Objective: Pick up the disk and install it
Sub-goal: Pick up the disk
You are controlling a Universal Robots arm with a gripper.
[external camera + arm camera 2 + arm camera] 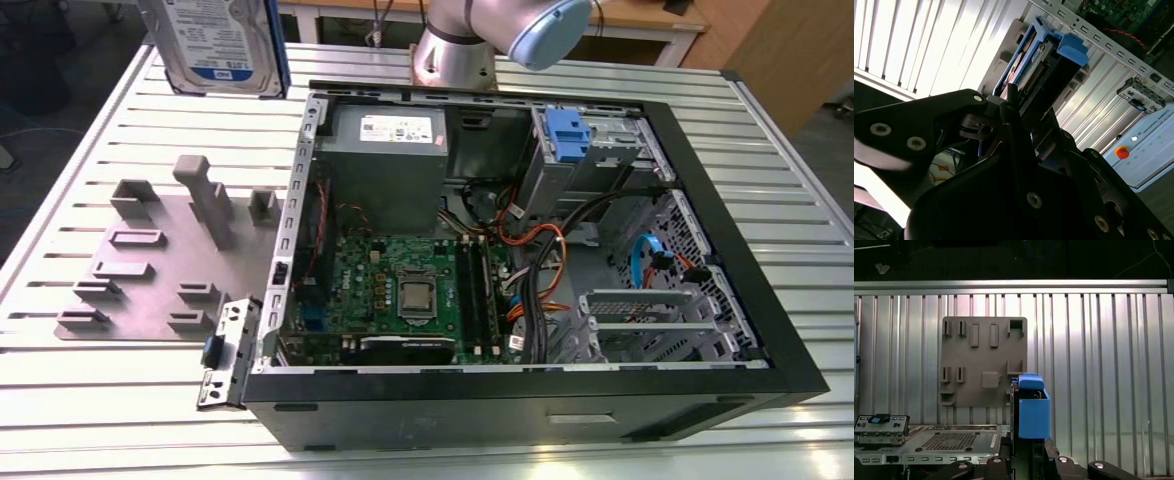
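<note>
Where the disk is hanging: I am seeing the disk (pixel 214 45) held up off the worktop (pixel 107 400) at the exterior view's upper left, with its label face towards that camera, well apart from the open computer case (pixel 727 200).
End effector: I am reading the end effector (pixel 1029 447) as clenched on the disk. In the first wrist view the drive is standing edge-on out of it, blue carrier end furthest from the fingers.
Grip location: the fingers appear to be pressing on the two flat faces. I am not making out the exact contact line.
Surroundings: a grey fixture plate (pixel 147 270) is lying on the worktop just beside the case, and a blue tab (pixel 567 135) is showing in the drive cage.
Stiffness: I am judging the metal body rigid and the plastic carrier somewhat springy.
Weight: I am expecting it to be dense for its size, so it is probably pulling on a hold taken at one end.
Surface: the bare metal and the label are looking smooth, so I am rating slip as likely.
Fragility: I am treating it as shock-sensitive, with the connector edge and board side not to be knocked.
Preferred hold: I am favouring a firm pinch on the metal body, not on the carrier's thin rails.
</note>
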